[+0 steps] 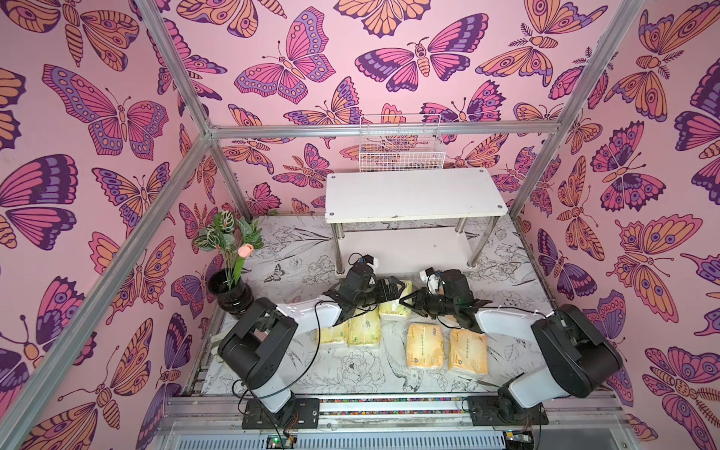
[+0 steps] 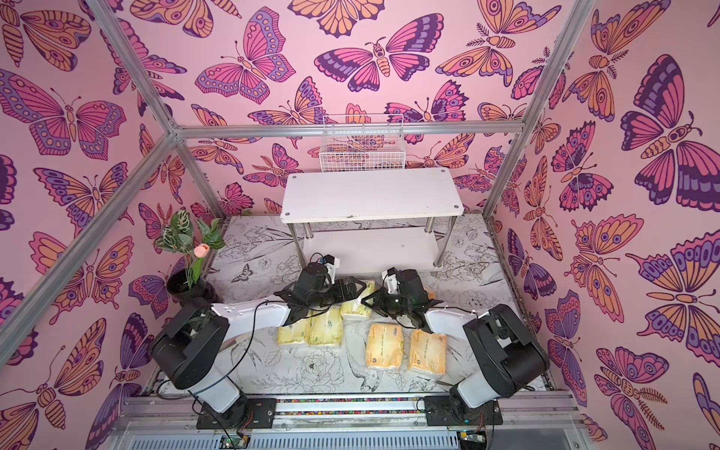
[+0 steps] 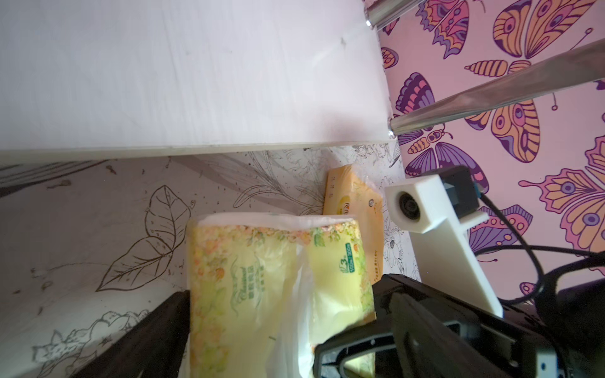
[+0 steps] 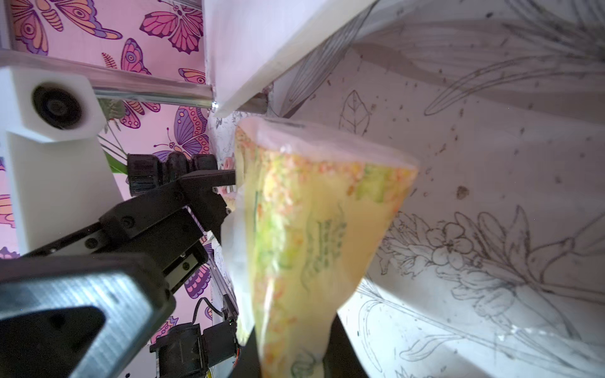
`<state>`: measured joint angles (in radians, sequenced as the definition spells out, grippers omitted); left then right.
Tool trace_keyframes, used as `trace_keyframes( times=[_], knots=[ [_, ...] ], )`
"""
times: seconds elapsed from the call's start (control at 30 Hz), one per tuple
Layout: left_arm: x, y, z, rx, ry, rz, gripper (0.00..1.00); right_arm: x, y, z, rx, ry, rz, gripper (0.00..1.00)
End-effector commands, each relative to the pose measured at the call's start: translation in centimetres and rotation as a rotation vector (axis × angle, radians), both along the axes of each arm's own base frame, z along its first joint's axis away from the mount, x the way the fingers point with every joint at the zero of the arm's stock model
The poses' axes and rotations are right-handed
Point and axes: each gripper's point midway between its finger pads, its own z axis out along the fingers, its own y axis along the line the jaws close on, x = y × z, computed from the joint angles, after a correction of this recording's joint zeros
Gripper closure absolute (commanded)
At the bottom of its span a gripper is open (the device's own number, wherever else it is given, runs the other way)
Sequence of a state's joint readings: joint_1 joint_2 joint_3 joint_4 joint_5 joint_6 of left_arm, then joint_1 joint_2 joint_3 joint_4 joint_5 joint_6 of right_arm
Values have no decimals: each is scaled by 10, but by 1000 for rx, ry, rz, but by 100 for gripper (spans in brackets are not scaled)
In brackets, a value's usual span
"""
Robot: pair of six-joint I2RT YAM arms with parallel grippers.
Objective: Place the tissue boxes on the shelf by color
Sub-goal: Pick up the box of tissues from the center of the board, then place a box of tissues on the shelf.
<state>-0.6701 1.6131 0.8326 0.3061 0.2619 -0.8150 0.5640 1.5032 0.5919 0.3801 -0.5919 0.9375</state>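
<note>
The left gripper (image 1: pixel 392 290) is at a pale lemon-yellow, plastic-wrapped soft tissue pack (image 3: pixel 262 288), clamped or not I cannot tell, just in front of the white two-tier shelf (image 1: pixel 413 195), while the right gripper (image 1: pixel 410 305) pinches it; likely light, squashy and slick-filmed, it is best gripped mid-body.

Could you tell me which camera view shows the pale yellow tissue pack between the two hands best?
The left wrist view: the pale yellow pack fills the foreground, sharp, with its green logo readable. The right wrist view shows it large but blurred. In both top views only a small part of it shows.
</note>
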Motion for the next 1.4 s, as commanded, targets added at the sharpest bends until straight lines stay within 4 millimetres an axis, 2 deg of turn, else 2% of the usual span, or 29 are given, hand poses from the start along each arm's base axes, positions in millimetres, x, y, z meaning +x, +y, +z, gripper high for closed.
trace_keyframes(
  times=[0.0, 0.17, 0.23, 0.27, 0.3, 0.4, 0.47, 0.57, 0.7, 0.83, 1.0, 1.27, 1.37],
  knots=[
    [1, 18, 25, 94, -70, 44, 0, 7, -2, 23, 5, -49, -13, 87],
    [-4, 72, 48, 287, -126, 186, 0, 18, -4, 47, 12, -94, -56, 87],
    [-8, 100, 55, 367, -135, 267, 0, 26, -1, 55, 16, -110, -68, 87],
    [-12, 116, 68, 385, -154, 310, 0, 31, 1, 58, 21, -118, -73, 87],
    [-15, 131, 71, 425, -153, 349, 0, 37, 5, 62, 29, -125, -77, 87],
    [-26, 166, 81, 475, -157, 432, 0, 56, 15, 69, 60, -133, -98, 87],
    [-32, 182, 84, 485, -151, 468, 0, 69, 21, 73, 87, -143, -120, 87],
    [-41, 201, 82, 498, -133, 504, 0, 93, 34, 67, 119, -139, -150, 86],
    [-51, 212, 72, 510, -97, 508, 0, 117, 50, 65, 137, -144, -149, 82],
    [-59, 214, 60, 508, -59, 503, 0, 135, 62, 63, 121, -144, -133, 82],
    [-64, 214, 54, 494, -41, 502, 0, 153, 76, 44, 92, -108, -111, 82],
    [-68, 216, 52, 495, -34, 498, 0, 162, 90, 17, 59, -60, -55, 82],
    [-69, 216, 52, 495, -34, 499, 0, 160, 90, 12, 42, -53, -41, 77]
  ],
)
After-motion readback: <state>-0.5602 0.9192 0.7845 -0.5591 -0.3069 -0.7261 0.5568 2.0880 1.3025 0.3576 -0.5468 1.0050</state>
